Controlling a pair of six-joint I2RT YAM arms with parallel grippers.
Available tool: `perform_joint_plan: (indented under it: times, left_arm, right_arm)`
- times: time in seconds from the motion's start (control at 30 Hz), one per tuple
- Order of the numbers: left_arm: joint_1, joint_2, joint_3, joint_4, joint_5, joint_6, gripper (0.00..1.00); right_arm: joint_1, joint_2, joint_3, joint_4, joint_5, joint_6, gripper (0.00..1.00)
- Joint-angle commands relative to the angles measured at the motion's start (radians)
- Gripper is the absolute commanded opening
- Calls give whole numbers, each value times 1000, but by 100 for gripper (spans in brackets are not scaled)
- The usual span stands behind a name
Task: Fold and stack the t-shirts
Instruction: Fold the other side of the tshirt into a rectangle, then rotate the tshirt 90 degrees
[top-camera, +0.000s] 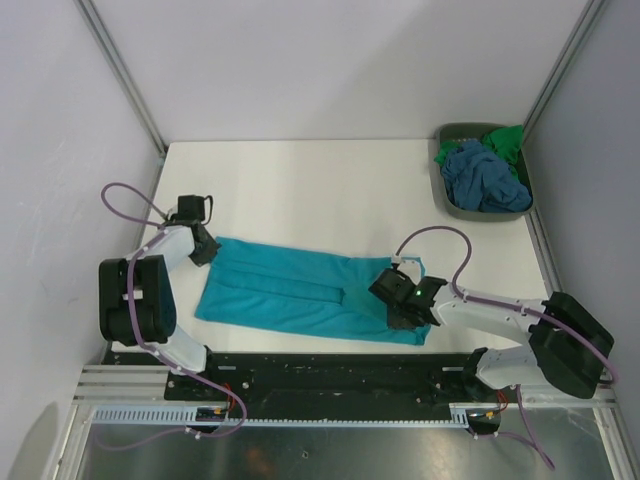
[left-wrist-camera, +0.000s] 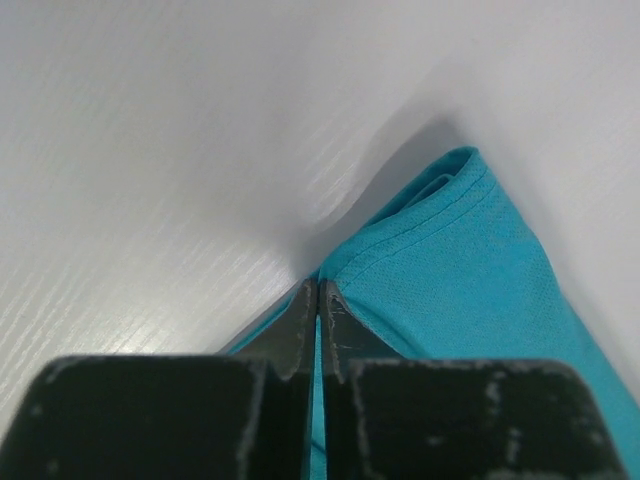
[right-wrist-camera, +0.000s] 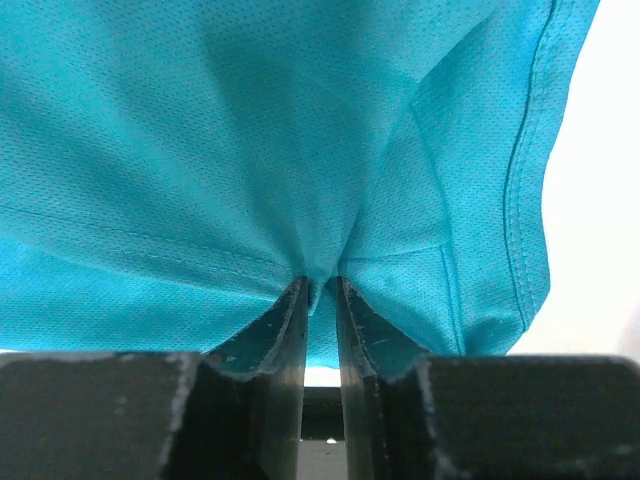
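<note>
The teal t-shirt lies folded into a long strip on the white table. My left gripper is shut on its far left corner; in the left wrist view the hem runs into the closed fingertips. My right gripper is shut on the shirt's right end; in the right wrist view the cloth hangs bunched between the fingertips. The slate-blue t-shirt and the bright green t-shirt lie crumpled in the bin.
The grey-green bin stands at the far right corner of the table. White walls and metal posts enclose the table on three sides. A black rail runs along the near edge.
</note>
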Motion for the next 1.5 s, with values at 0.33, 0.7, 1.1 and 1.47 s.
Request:
perform_joint_plan:
  times: [0.33, 0.7, 1.1, 1.47]
  left_arm:
    - [-40, -216, 94, -16, -40, 110, 52]
    - [-250, -323, 72, -31, 27, 107, 50]
    - [-275, -374, 48, -33, 86, 133, 48]
    - [-275, -408, 66, -39, 137, 128, 47]
  right_arm:
    - [-113, -405, 4, -202, -63, 116, 58]
    - [-8, -524, -156, -222, -142, 522, 48]
    - [-124, -462, -218, -111, -170, 555, 46]
    - [-338, -346, -240, 27, -174, 415, 45]
